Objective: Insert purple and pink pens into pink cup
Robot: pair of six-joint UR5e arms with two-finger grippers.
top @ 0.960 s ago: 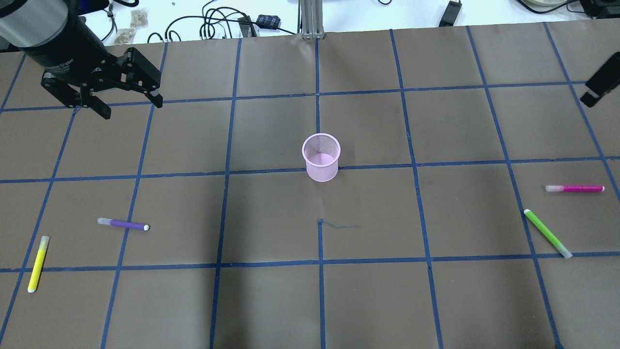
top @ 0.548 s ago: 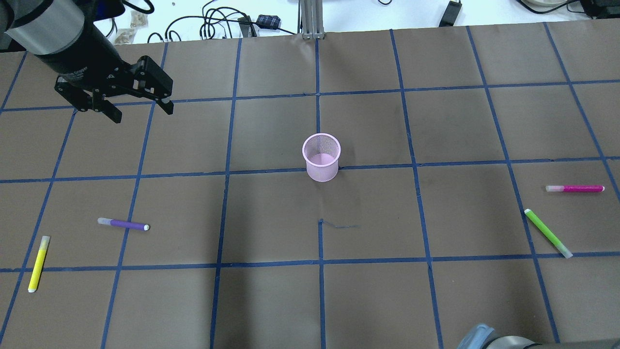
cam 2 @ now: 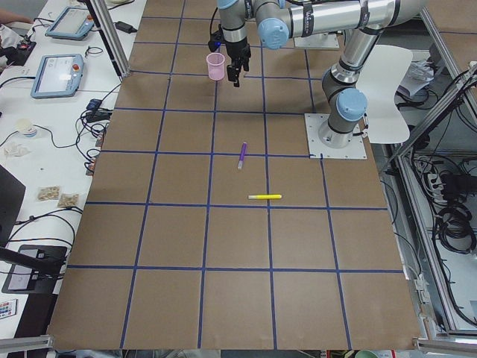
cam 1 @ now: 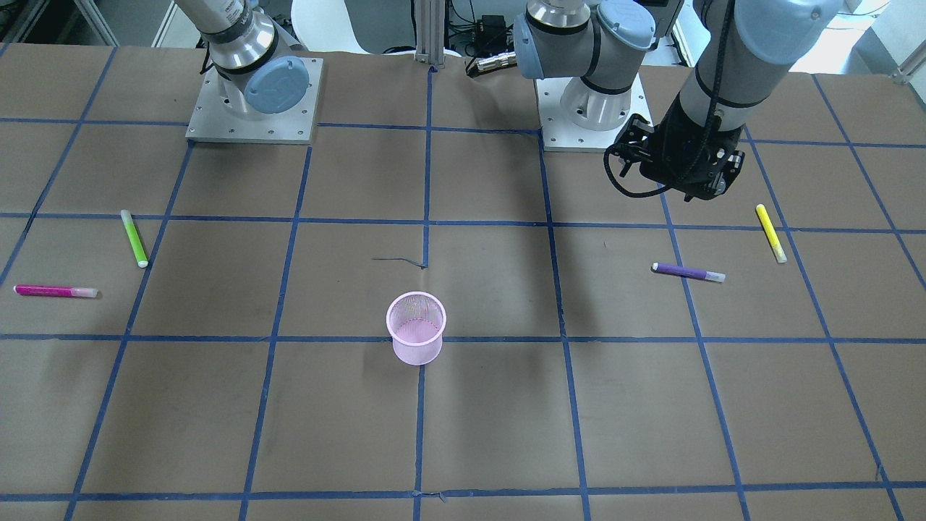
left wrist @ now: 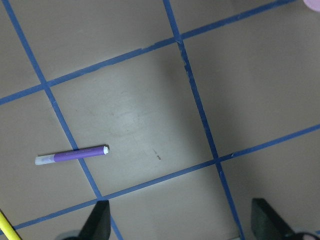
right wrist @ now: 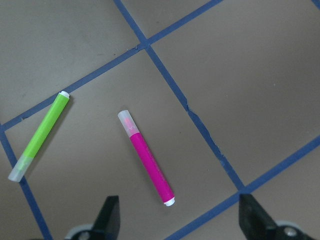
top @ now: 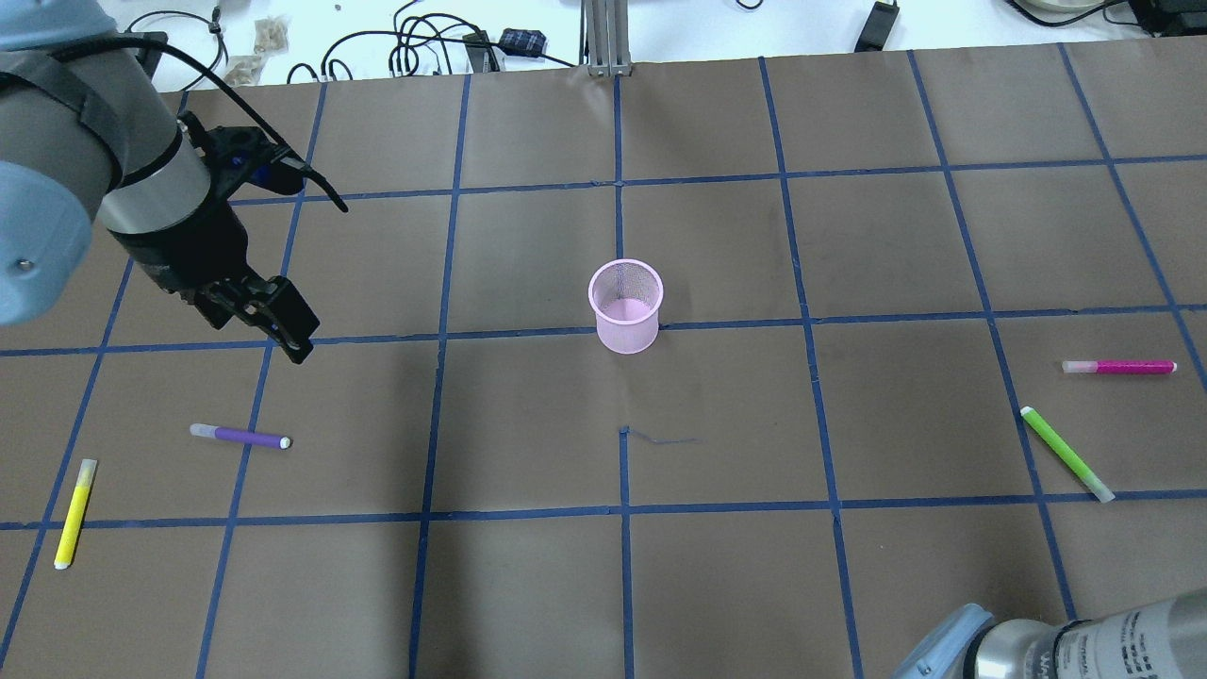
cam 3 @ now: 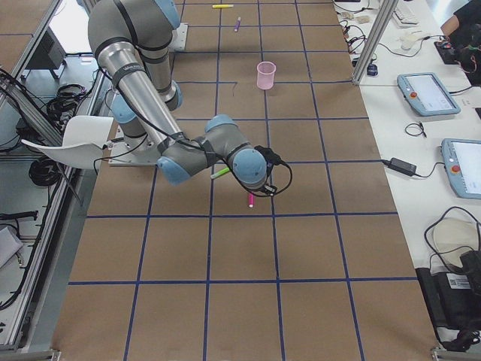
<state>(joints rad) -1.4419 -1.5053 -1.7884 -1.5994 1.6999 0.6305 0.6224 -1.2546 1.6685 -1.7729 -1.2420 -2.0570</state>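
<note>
Beneath wide-open right fingers (right wrist: 110, 217) the pink pen (right wrist: 146, 159) lies centred, while the purple pen (left wrist: 71, 154) lies outside wide-open left fingers (left wrist: 98, 222).

A yellow pen (top: 74, 514) lies near the left end of the gridded worktop (top: 528, 585), and a green pen (top: 1066, 454) near its right end. Cables (top: 415, 47) trail beyond its far edge.

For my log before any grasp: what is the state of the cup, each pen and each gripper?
Pink wire-mesh cup: upright, empty.
Purple marker pen: lying flat, not gripped.
Pink marker pen: lying flat, not gripped.
Green marker pen: lying flat.
Yellow marker pen: lying flat.
Left gripper: open, empty.
Right gripper: open, empty.
</note>
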